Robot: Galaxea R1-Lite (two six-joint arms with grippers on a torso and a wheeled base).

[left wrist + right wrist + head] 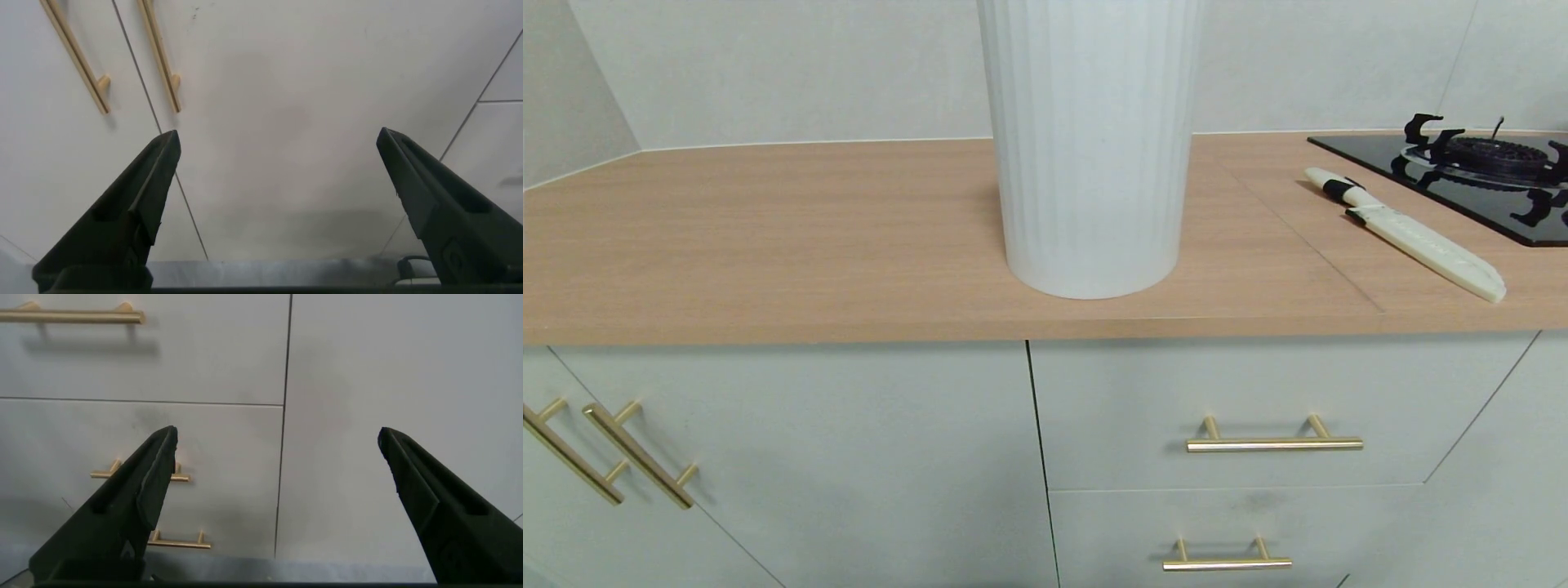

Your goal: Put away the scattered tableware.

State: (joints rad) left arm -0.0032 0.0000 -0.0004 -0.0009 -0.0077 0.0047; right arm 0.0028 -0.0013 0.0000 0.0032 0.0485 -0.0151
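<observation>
A cream-bladed knife point(1409, 233) with a cream and black handle lies flat on the wooden countertop point(768, 237) at the right, beside the hob. A tall white ribbed container point(1090, 147) stands upright near the counter's front edge, in the middle. My left gripper point(278, 143) is open, its dark fingers spread wide in front of pale cabinet doors with nothing between them. My right gripper point(278, 441) is likewise open and holds nothing, facing the drawer fronts below the counter.
A black glass hob point(1462, 175) with a burner grate sits at the counter's back right. Grey cabinet doors point(792, 457) and drawers with gold bar handles point(1274, 443) run under the counter. Grey walls close the back and left.
</observation>
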